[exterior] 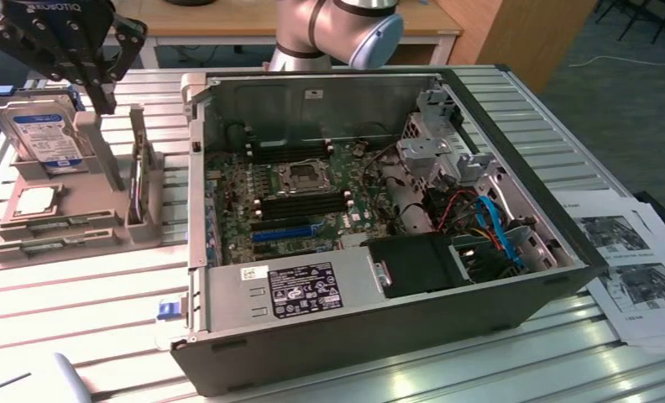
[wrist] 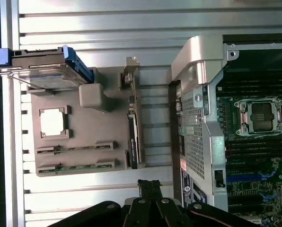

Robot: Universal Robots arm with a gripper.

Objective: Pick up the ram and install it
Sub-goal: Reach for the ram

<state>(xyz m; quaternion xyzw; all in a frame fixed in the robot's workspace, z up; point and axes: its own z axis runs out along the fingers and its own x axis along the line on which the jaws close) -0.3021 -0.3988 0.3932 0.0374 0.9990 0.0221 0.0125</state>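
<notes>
While gripper [exterior: 101, 102] hangs shut, empty, over grey tray [exterior: 91, 201], tray holds hard drive [exterior: 47, 138], CPU [exterior: 36, 200], 2 ram sticks [exterior: 58, 225] half-sunk in slots, chips hard to make out.

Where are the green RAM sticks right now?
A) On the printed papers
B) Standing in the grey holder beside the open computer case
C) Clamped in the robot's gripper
B: the two ram sticks stand on edge in the grey holder, to the exterior view's left of the computer case. The gripper hangs shut above the holder with nothing in it.
</notes>
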